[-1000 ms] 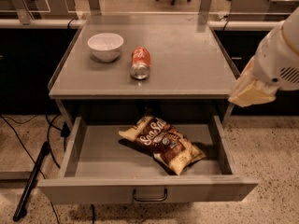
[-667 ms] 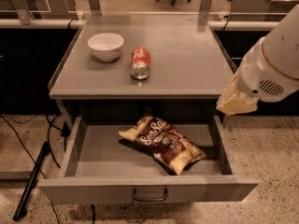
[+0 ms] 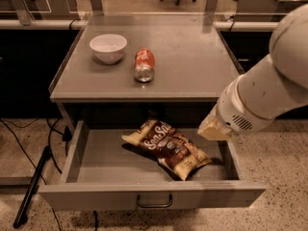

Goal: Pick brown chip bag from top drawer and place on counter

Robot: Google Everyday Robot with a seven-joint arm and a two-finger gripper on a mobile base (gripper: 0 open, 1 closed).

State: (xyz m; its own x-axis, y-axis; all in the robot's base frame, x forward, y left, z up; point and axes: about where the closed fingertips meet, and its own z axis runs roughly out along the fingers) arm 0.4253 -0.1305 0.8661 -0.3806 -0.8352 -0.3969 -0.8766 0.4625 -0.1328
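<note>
The brown chip bag lies diagonally in the open top drawer, white script facing up, cream ends at upper left and lower right. The counter is above the drawer. My white arm comes in from the right, and my gripper hangs over the drawer's right side, just right of and above the bag, apart from it. Only its cream-coloured end shows below the wrist.
A white bowl and an orange-red soda can lying on its side are on the counter's left half. A black cable and pole lie on the floor at the left. Office chair wheels show at the back.
My arm has swung leftward and down, from beside the counter's right edge to over the drawer's right side, closer to the chip bag. The bag, can and bowl have not moved.
</note>
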